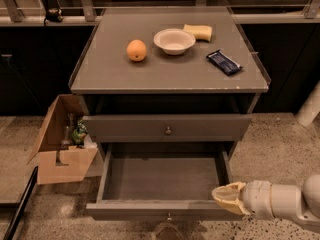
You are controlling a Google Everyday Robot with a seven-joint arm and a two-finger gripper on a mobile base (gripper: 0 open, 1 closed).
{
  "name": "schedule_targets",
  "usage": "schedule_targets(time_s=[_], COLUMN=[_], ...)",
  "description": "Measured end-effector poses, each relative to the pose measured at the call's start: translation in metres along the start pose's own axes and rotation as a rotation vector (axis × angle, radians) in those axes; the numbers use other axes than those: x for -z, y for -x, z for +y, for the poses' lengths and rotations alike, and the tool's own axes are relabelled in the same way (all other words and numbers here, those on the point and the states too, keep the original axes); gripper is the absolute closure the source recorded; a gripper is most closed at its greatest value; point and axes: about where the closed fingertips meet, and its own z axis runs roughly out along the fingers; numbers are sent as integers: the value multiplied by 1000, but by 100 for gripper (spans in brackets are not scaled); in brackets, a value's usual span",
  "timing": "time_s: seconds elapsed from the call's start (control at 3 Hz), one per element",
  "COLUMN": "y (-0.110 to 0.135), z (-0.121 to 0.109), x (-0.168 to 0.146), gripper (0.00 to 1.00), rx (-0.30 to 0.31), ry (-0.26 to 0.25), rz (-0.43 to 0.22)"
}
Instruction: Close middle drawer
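Jaws drawn together into a blunt tan wedge tip the gripper [227, 197], which is still coming down by the right end of the middle drawer's [150, 207] front. The white, cylindrical arm reaches in level from the lower right. That grey wooden drawer stands pulled fully out, its flat front carrying a small round knob [169, 216]. Above it, the top drawer [167, 128] sits shut under the grey surface [110, 69].

Speckled floor [282, 141], cardboard box [62, 163] (open), dim light
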Motion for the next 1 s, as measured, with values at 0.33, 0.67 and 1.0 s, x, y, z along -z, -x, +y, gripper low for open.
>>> schedule_targets(time_s=[0.33, 0.67, 1.0], y=[-15, -15, -23], z=[0, 0, 4], x=[-5, -5, -8], gripper=[100, 100, 100], rx=[-28, -28, -42], ry=[6, 6, -2], rz=[-29, -29, -31])
